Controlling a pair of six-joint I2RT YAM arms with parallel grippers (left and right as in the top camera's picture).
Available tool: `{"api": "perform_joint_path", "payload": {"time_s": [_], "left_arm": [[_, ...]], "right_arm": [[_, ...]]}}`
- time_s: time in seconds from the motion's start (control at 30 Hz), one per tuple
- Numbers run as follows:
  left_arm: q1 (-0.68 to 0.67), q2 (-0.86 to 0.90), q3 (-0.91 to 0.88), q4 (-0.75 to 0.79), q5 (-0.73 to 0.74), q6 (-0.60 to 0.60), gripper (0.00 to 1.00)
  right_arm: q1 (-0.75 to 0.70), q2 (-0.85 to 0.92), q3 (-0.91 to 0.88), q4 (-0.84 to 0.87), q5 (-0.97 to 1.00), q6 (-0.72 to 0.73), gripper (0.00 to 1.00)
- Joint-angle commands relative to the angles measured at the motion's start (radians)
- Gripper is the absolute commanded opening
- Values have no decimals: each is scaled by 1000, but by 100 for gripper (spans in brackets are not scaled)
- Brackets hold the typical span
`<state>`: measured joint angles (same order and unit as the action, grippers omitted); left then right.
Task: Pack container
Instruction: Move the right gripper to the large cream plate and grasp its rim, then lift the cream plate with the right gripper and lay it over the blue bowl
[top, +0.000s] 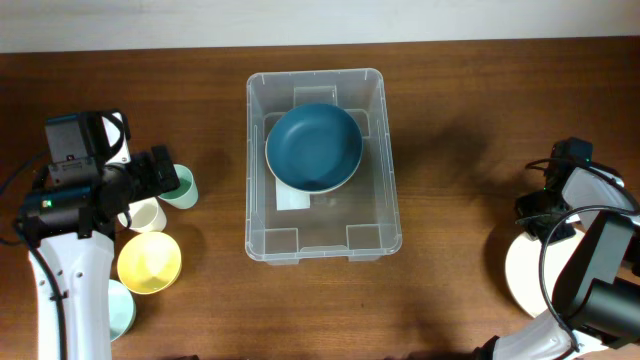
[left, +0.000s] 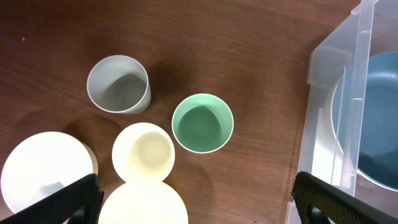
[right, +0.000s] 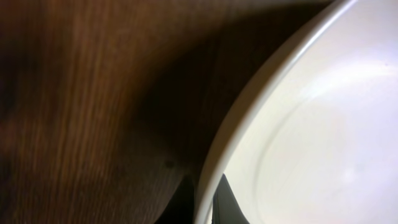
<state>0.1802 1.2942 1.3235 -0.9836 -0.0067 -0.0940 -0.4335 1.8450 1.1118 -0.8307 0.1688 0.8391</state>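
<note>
The clear container (top: 390, 150) stands mid-table with a dark blue bowl (top: 314, 147) inside it. In the left wrist view its corner (left: 326, 62) and the blue bowl (left: 379, 118) show at the right. My left gripper (left: 199, 202) is open and empty, hovering above a group of cups left of the container; in the overhead view it (top: 158, 175) sits beside the green cup (top: 182, 187). My right gripper (right: 205, 202) is shut on the rim of a white plate (right: 323, 137) at the table's right side, also in the overhead view (top: 533, 215).
Below the left gripper are a grey cup (left: 118, 84), the green cup (left: 202, 122), a cream cup (left: 143, 152), a yellow bowl (left: 143, 205) and a pale bowl (left: 40, 171). The white plate (top: 522, 275) lies at the front right.
</note>
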Motion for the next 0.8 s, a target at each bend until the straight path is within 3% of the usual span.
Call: {"api": "perform_joint_path", "payload": {"time_s": [0.0,0.33,0.57,0.63,0.77], "left_arm": [[4,-1,12,2,11,16,99],[4,-1,12,2,11,16,99],[4,-1,12,2,11,16,99],[4,-1,12,2,11,16,99],[4,-1,12,2,11,16,100]], "right_arm": [[33,2,48,27,-33,-180,3],[239,-29,272,-19,49,-562,4],[447,-29,426,-74,52,-908,4],[554,-29,505,-126,53,-1080,4],[708,-29,610,-154,53,-1271,4]]}}
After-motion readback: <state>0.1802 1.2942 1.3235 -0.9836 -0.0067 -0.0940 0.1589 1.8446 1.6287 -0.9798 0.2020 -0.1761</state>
